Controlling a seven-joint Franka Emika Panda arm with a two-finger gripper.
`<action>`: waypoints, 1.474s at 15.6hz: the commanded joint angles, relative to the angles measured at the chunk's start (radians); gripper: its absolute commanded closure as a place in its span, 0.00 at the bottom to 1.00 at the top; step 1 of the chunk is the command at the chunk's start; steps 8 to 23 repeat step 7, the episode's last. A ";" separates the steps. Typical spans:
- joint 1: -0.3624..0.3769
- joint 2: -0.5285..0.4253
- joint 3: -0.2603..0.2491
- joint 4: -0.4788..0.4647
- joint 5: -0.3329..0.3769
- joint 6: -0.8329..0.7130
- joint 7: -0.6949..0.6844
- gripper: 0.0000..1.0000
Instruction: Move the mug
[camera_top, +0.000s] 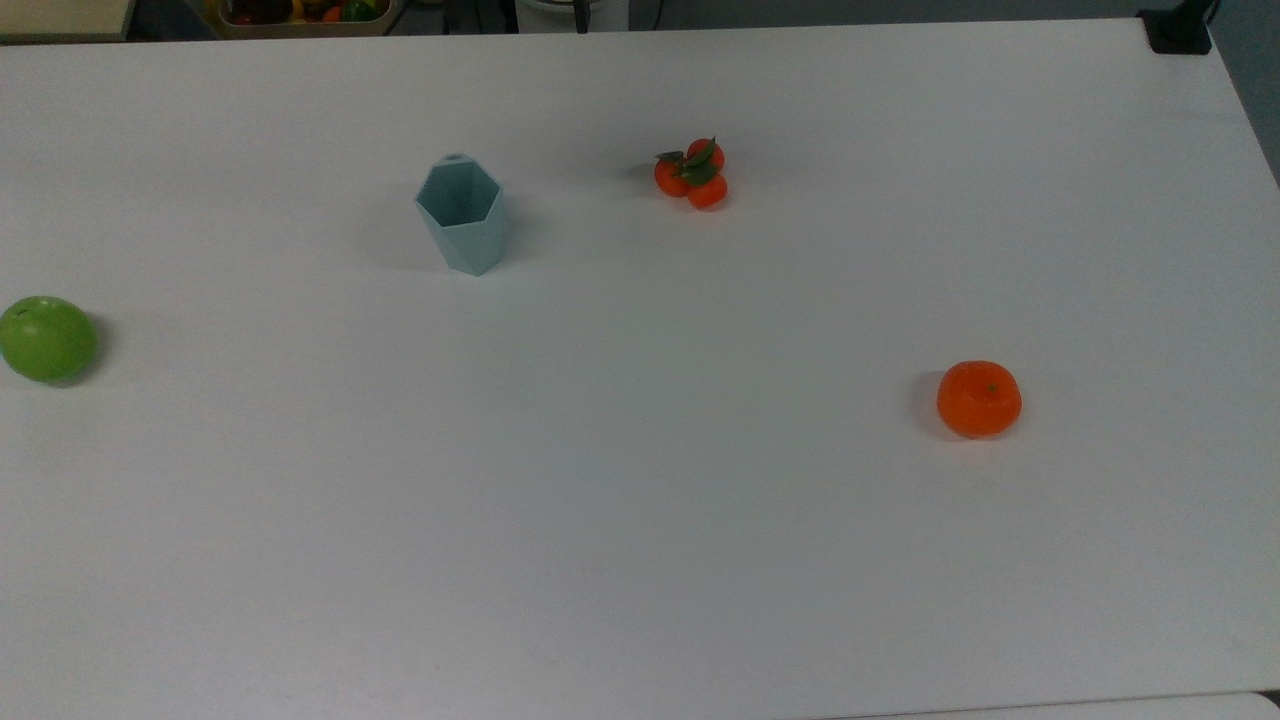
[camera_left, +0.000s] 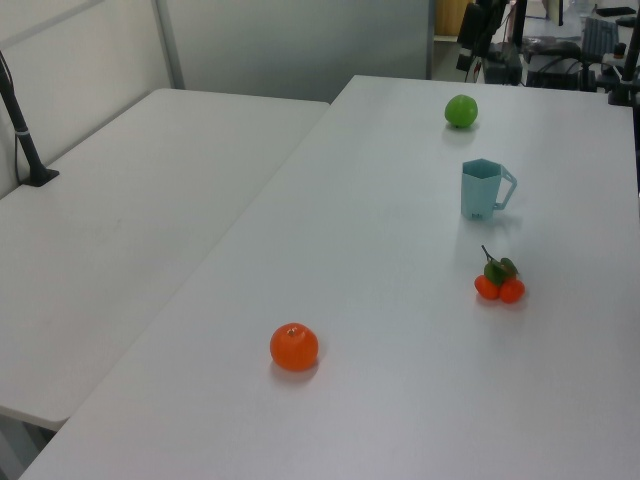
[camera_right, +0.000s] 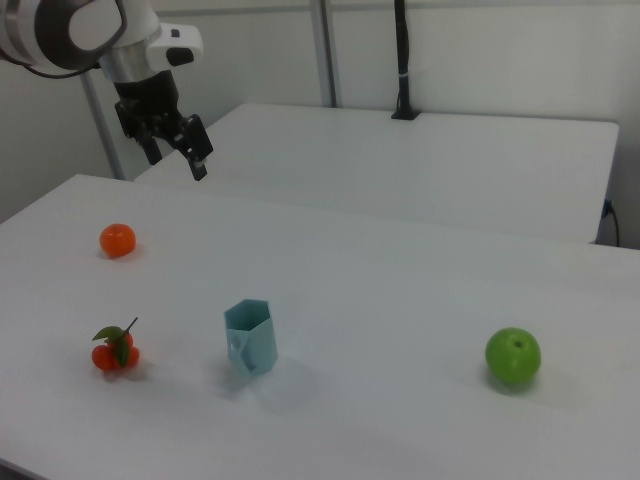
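Note:
The pale teal faceted mug (camera_top: 462, 215) stands upright on the white table (camera_top: 640, 520), left of centre in the top view. In the left view the mug (camera_left: 482, 190) has its handle pointing to the left view's right. The mug (camera_right: 250, 340) sits low in the right view, and nothing touches it. My gripper (camera_right: 178, 163) hangs open and empty high above the table at the right view's upper left, far from the mug.
A green apple (camera_top: 46, 338), a cluster of small tangerines with leaves (camera_top: 693, 174) and an orange (camera_top: 978, 399) lie spread over the table. A second white table (camera_left: 130, 220) adjoins it. A black clamped post (camera_right: 402, 60) stands on that table.

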 joint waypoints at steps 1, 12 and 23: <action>0.004 0.009 -0.010 0.009 0.000 0.012 -0.128 0.00; 0.004 0.009 -0.010 0.000 0.011 0.024 -0.118 0.00; 0.004 0.009 -0.010 0.000 0.011 0.024 -0.118 0.00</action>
